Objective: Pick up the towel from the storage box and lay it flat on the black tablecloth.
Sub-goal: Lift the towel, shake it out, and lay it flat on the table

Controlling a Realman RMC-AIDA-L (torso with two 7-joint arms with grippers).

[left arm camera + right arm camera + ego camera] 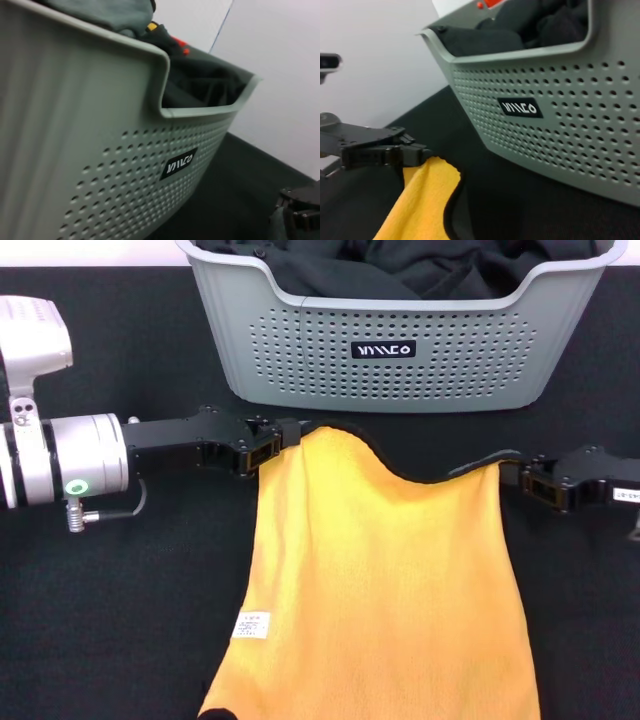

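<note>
The yellow-orange towel point(380, 590) hangs spread between my two grippers in front of the storage box point(400, 360), its white label point(251, 624) at the lower left. My left gripper point(272, 445) is shut on the towel's left top corner. My right gripper point(520, 478) is shut on the right top corner. The top edge sags between them. The towel's lower part reaches down over the black tablecloth point(120, 620). In the right wrist view the left gripper point(415, 155) pinches the towel point(422, 200) beside the storage box point(560, 115).
The storage box holds black fabric point(400, 265) with some red and yellow among it and stands close behind both grippers. In the left wrist view the box point(100, 150) fills most of the picture and the other arm's gripper point(300, 207) shows low at the edge.
</note>
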